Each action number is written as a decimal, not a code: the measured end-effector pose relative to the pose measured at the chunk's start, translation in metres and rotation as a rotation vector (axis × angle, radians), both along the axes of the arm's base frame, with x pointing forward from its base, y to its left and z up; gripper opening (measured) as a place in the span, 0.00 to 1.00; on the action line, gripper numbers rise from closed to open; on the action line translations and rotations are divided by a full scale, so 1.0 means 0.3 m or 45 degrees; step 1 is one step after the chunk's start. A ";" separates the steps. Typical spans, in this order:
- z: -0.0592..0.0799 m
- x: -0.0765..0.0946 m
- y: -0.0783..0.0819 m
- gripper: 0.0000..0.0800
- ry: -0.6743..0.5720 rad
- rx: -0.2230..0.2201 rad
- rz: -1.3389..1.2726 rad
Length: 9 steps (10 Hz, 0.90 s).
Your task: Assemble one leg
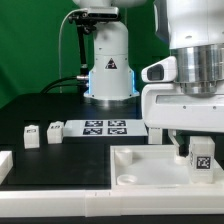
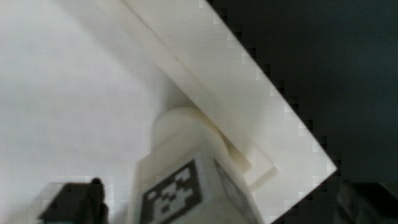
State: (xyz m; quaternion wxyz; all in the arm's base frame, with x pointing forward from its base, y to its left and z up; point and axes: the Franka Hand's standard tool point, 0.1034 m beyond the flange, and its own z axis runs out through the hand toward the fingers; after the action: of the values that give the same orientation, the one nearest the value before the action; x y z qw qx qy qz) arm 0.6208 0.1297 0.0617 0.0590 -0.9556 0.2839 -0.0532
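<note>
A leg [image 1: 201, 157], a stubby white block with a black-and-white tag, stands upright at the corner of the big white panel [image 1: 150, 166] on the exterior view's right. My gripper [image 1: 200, 148] hangs straight over it with a finger on each side. In the wrist view the leg [image 2: 178, 182] rises from the panel [image 2: 71, 80] near its edge. There my gripper [image 2: 217, 204] is open: a dark finger [image 2: 73, 202] stands clear of the leg with a strip of panel showing between them. Nothing is held.
Two more small tagged legs [image 1: 31, 135] [image 1: 55, 129] stand on the black table at the exterior view's left. The marker board [image 1: 105, 126] lies behind the panel, in front of the robot base [image 1: 108, 70]. Another white part [image 1: 5, 165] sits at the left edge.
</note>
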 end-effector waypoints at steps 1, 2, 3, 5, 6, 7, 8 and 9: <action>0.009 0.010 0.000 0.81 -0.020 -0.050 0.208; 0.017 0.021 0.002 0.81 -0.039 -0.102 0.399; 0.019 0.023 0.001 0.81 -0.047 -0.119 0.474; 0.015 0.023 -0.012 0.81 -0.061 -0.150 0.639; 0.015 0.023 -0.010 0.80 -0.061 -0.149 0.634; 0.015 0.023 -0.011 0.80 -0.061 -0.149 0.634; 0.015 0.023 -0.011 0.56 -0.061 -0.149 0.634; 0.014 0.022 -0.011 0.56 -0.061 -0.149 0.634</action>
State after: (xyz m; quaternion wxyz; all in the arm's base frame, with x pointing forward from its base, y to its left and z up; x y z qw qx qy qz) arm 0.6275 0.1263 0.0660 0.0215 -0.9963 0.0349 -0.0759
